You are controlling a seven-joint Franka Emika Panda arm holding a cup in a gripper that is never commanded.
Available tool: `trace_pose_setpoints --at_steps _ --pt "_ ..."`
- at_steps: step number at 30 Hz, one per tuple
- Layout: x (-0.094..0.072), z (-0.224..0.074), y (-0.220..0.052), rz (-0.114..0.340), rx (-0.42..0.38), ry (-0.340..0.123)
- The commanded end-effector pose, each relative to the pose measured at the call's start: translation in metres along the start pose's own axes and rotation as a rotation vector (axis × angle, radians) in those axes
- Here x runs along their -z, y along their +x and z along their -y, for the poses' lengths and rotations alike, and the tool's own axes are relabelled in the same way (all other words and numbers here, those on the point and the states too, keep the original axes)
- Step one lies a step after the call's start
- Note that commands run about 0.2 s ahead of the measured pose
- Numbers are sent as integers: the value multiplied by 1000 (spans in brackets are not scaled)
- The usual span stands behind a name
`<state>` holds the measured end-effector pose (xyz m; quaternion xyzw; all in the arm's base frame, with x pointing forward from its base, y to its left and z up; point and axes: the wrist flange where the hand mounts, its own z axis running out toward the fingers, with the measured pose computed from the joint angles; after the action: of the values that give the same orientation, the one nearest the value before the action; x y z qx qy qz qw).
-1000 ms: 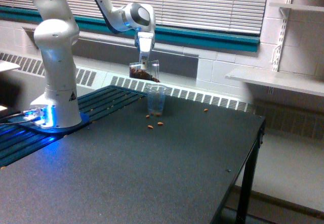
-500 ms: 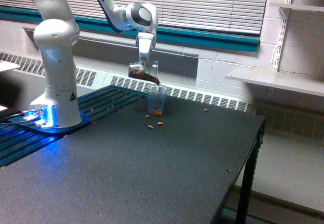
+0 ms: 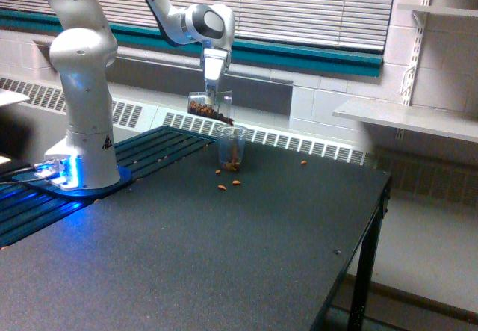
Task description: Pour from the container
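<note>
Gripping the container (image 3: 209,107) from above, the gripper (image 3: 211,92) has its jaws closed on the rim or handle, though the exact contact is too small to read; the beaker hangs just below the jaws, tilted with its mouth dipping toward the exterior view's right; brown pieces crowd that low lip, directly over the small tumbler (image 3: 231,149) standing on the dark table (image 3: 246,249); several nuts (image 3: 228,185) lie spilled beside it, so lip-over-tumbler alignment likely decides the pour.

One exterior view only. The scene is seen from above a near corner of the table (image 3: 224,256), at middle range, facing the blinds (image 3: 299,6) and wall behind.
</note>
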<state>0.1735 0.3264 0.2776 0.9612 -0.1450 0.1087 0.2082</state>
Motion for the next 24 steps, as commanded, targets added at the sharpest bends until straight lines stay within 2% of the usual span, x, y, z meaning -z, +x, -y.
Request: trace_pose_setpoints --at_steps 1,24 --pt "2 -3 6 16 25 2" --pt "6 -11 8 89 71 19"
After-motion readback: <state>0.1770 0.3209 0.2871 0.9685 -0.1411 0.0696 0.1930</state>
